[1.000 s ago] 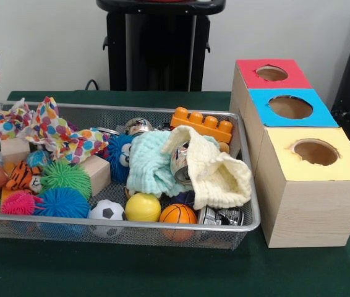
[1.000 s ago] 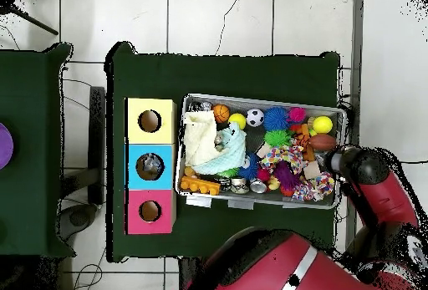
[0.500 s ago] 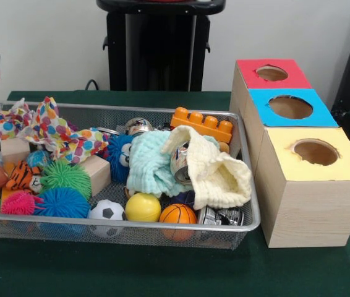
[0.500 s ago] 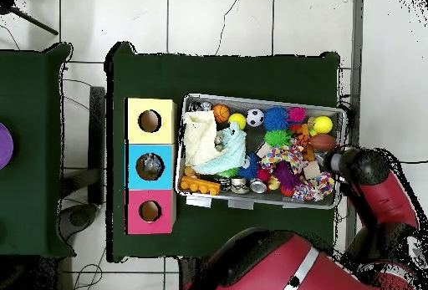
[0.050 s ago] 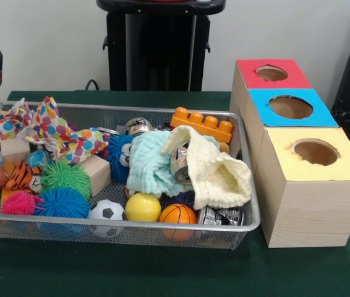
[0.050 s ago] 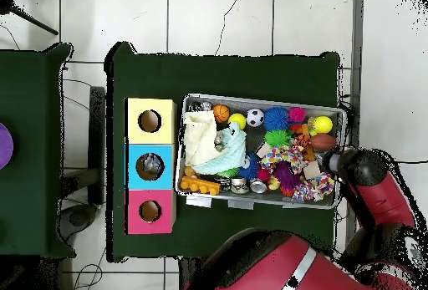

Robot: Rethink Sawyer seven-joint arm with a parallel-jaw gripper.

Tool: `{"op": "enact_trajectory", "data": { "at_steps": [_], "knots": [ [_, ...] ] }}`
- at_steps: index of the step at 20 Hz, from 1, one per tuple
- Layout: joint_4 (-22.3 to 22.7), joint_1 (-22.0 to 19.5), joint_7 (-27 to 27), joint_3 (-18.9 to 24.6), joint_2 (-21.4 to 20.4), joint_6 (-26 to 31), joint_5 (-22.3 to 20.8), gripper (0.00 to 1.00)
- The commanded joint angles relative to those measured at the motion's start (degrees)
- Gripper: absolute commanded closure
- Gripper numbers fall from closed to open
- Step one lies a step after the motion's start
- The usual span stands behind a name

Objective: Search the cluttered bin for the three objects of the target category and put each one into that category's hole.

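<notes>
the wire mesh bin (image 5: pixel 244 204) sits on the green table (image 5: pixel 162 272), packed with toys. toward its right end a cream knitted cloth (image 5: pixel 221 176) and a pale blue cloth (image 5: pixel 150 164) are heaped over a shiny can (image 5: pixel 180 162), with an orange toy brick (image 5: pixel 202 124) behind them against the far wall. along the near rim lie a small soccer ball (image 5: pixel 106 211), a yellow ball (image 5: pixel 143 207), a mini basketball (image 5: pixel 177 215) and another crushed can (image 5: pixel 220 216). further left are a blue spiky ball (image 5: pixel 63 202), a green spiky ball (image 5: pixel 65 177), a wooden block (image 5: pixel 96 171) and a polka-dot cloth (image 5: pixel 51 133).

just beside the bin's right end stand three wooden boxes in a row, each with a round hole in its coloured top: the yellow box (image 5: pixel 314 185) nearest, the blue box (image 5: pixel 290 107) in the middle, the red box (image 5: pixel 271 74) farthest.

the red arm (image 6: pixel 380 199) hangs at the bin's other end, its black end (image 6: pixel 344 163) over that rim. the gripper itself is probably hidden under it, so i cannot tell how its fingers stand or whether it holds anything.
</notes>
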Motion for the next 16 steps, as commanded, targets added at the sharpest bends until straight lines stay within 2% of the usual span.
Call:
{"op": "enact_trajectory", "data": {
  "at_steps": [1,13,16],
  "knots": [
    [4.7,0.9,11.0,10.3,4.6,-2.8,2.8,0.00],
    [5.8,2.3,12.0,9.7,4.0,-1.7,4.5,0.00],
    [5.7,2.9,11.7,8.1,3.3,0.5,4.0,0.00]
  ]
}}
